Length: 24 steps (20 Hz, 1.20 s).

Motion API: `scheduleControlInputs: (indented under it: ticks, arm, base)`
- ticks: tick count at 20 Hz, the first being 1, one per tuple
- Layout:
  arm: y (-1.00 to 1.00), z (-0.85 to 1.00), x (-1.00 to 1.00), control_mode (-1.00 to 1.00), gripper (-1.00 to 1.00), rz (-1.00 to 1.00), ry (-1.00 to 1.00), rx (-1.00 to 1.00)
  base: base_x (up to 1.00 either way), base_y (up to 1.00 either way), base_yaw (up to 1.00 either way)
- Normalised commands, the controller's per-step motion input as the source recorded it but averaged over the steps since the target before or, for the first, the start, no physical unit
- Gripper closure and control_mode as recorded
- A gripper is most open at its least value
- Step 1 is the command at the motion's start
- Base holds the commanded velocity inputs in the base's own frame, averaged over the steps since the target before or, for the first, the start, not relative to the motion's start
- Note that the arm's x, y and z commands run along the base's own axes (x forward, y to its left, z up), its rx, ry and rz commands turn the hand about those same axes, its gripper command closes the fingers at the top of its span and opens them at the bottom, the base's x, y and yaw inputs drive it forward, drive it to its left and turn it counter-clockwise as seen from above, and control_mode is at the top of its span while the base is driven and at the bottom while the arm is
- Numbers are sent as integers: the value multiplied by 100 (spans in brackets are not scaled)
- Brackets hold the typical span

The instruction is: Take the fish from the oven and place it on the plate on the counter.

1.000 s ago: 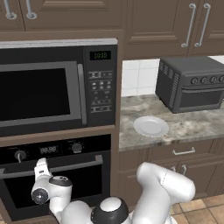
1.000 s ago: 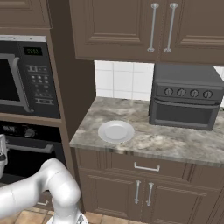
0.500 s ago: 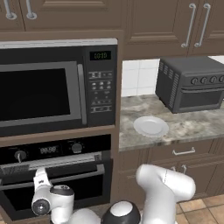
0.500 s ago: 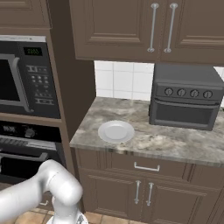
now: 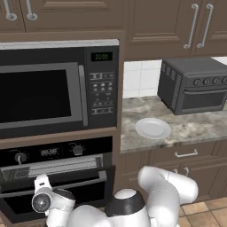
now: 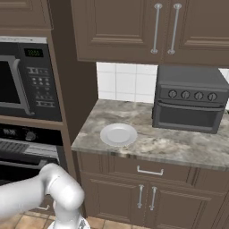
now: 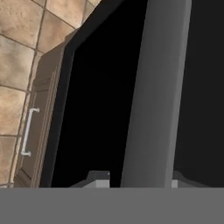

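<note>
Hand at the oven door, fingers straddling its silver bar handle.
Oven interior dark; fish unseen; plate lies well apart on the counter.

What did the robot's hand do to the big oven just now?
The gripper sits around the handle and has pulled it down and outward. The oven door has tipped open at the top, so a wire rack shows in the gap. The arm sank lower with it. The plate, the counter and the toaster oven stayed as they were.
</note>
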Motion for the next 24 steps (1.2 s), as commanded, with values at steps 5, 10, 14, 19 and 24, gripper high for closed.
scheduleControlInputs:
  ticks: [5, 10, 14, 19, 24]
  arm:
    - [0, -77, -94, -100, 100, 2, 8, 0]
    - [0, -48, -100, -100, 100, 5, -6, 0]
    - [0, -39, -99, -100, 100, 5, -8, 0]
    - [0, -53, -83, -100, 100, 4, -1, 0]
    - [0, -54, -54, -100, 100, 3, 0, 0]
  base:
    - [0, 0, 0]
    - [0, 0, 0]
    - [0, 0, 0]
    - [0, 0, 0]
    - [0, 0, 0]
